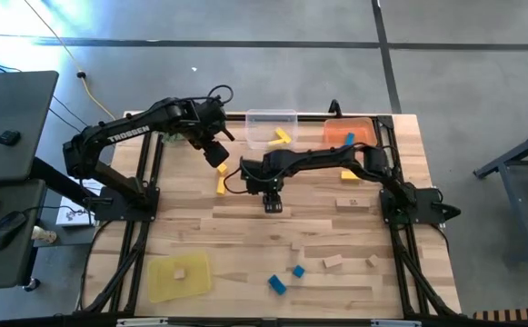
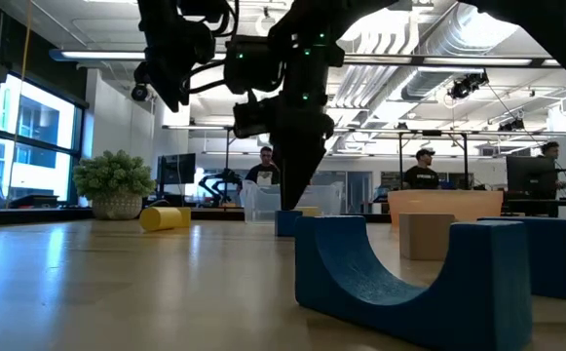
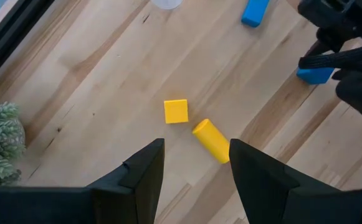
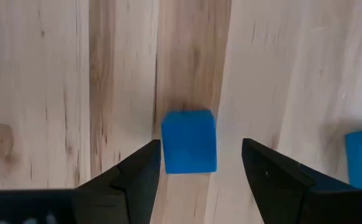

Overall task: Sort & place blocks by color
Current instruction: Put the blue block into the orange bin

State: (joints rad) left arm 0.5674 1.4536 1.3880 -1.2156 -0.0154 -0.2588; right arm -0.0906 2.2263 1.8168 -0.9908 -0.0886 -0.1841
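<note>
Blue arch block (image 2: 414, 283) nearest; right claw (image 4: 196, 163) open over blue cube (image 4: 189, 141) (contact unclear).

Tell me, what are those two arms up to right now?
Right gripper open, hanging over a blue cube. Left gripper open above yellow cylinder and yellow cube. Nothing in the way.

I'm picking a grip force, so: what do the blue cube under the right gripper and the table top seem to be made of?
The blue cube looks like painted wood: an even matte blue coat, crisp edges, no gloss, though the paint hides any grain. The table top looks like unpainted light wood, butcher-block style: joined strips with visible grain and a knot.
</note>
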